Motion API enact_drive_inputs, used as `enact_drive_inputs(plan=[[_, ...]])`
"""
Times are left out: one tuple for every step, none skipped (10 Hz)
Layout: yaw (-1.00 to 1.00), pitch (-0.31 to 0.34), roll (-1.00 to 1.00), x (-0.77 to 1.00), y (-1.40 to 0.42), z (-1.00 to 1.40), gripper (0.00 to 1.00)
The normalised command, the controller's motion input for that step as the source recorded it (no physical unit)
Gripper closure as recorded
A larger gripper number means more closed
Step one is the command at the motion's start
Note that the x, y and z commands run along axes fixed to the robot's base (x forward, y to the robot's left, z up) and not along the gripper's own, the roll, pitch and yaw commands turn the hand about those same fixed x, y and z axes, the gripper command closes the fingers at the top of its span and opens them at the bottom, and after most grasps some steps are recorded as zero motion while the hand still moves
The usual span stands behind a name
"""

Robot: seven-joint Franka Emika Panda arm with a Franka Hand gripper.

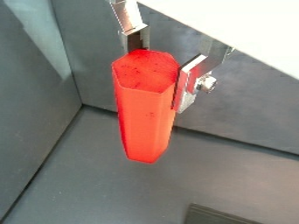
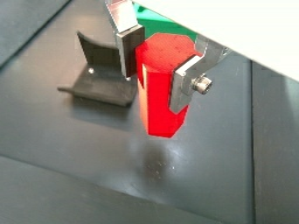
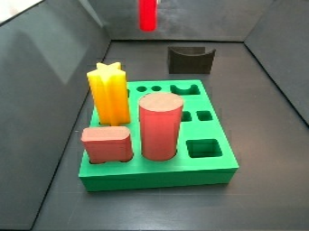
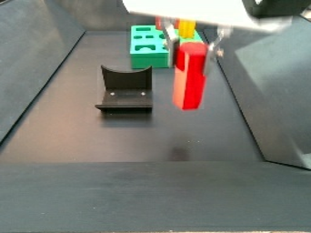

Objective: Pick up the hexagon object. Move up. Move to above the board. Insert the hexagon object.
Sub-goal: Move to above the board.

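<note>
We are gripping the red peg (image 2: 163,87) upright in our gripper (image 2: 159,54), hanging high off the floor, so it clears the pegs already standing on the green board (image 3: 157,171).

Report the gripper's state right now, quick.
Gripper: jaws shut on the hexagon object, held upright in the air above the floor, away from the board.
</note>
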Motion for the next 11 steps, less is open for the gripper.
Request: enact_drive_inputs(plan=[[-0.05, 0.110, 0.03, 0.24, -0.07, 1.00, 1.00], [-0.04, 0.109, 0.04, 0.22, -0.06, 1.00, 1.00], [-0.02, 0.112, 0.05, 0.19, -0.05, 1.00, 1.00], [-0.01, 0.111, 0.05, 0.18, -0.05, 1.00, 1.00], [0.00, 0.108, 0.07, 0.15, -0.04, 1.00, 1.00], [0.01, 0.108, 0.08, 0.12, -0.04, 1.00, 1.00], [0.01, 0.108, 0.08, 0.09, -0.03, 0.87, 1.00], [0.02, 0.106, 0.08, 0.07, -0.02, 0.77, 1.00], [0.02, 0.106, 0.07, 0.04, -0.02, 0.56, 1.00], [0.03, 0.104, 0.07, 0.02, -0.01, 0.35, 1.00], [0.03, 0.105, 0.07, 0.02, -0.01, 0.19, 1.00]])
